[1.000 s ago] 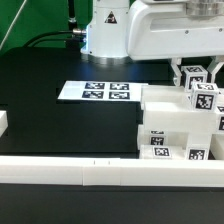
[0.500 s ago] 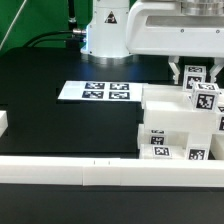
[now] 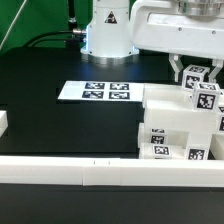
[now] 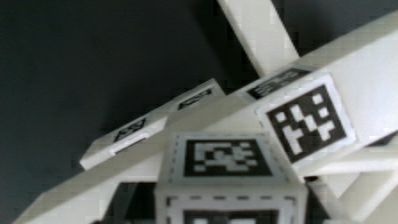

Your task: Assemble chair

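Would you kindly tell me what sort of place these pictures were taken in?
Most likely a robotics lab bench. A white robot arm's base stands on a black table, a marker board lies flat on it, and white tagged chair parts sit behind a low white border rail.

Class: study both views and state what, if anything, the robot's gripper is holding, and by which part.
A small white tagged piece, by its sides. The gripper hangs over the glossy white tagged chair parts, and the exterior view shows its fingertips closed on the piece.

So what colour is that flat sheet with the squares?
The marker board is white with black-and-white square tags; clearest in the exterior view.
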### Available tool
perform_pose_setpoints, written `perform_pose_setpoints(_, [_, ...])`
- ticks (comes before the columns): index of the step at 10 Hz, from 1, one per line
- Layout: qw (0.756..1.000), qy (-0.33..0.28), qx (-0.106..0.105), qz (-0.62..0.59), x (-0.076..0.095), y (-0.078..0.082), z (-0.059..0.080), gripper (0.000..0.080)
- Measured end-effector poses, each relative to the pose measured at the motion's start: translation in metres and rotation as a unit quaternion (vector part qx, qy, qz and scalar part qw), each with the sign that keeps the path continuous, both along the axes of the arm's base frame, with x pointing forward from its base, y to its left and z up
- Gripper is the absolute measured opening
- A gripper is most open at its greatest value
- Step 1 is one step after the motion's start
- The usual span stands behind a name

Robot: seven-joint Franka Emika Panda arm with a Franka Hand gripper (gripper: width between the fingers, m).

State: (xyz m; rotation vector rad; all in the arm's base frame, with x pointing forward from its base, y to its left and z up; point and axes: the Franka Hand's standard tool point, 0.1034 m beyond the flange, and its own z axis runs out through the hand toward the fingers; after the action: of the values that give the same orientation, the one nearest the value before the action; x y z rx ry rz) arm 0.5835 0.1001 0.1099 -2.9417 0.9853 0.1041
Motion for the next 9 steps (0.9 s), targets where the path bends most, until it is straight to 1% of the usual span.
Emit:
perform_pose_setpoints(3, [0.997, 0.005, -0.003, -0.081, -0.0003, 0.0013, 0.0, 0.0268])
perform_pose_setpoints(4, [0.993, 0.008, 0.0, -0.121, -0.0003, 0.0018, -0.0001, 0.0268])
perform_pose_setpoints(5, [0.989, 0.011, 0.009, -0.145, -0.0002, -0.0023, 0.0, 0.0268])
perform_pose_setpoints(7, [0.98, 0.017, 0.012, -0.2, -0.001, -0.0064, -0.0009, 0.0268])
perform_pose_setpoints(9, [0.969, 0.021, 0.013, -0.245, -0.0014, -0.0043, -0.0009, 0.0268])
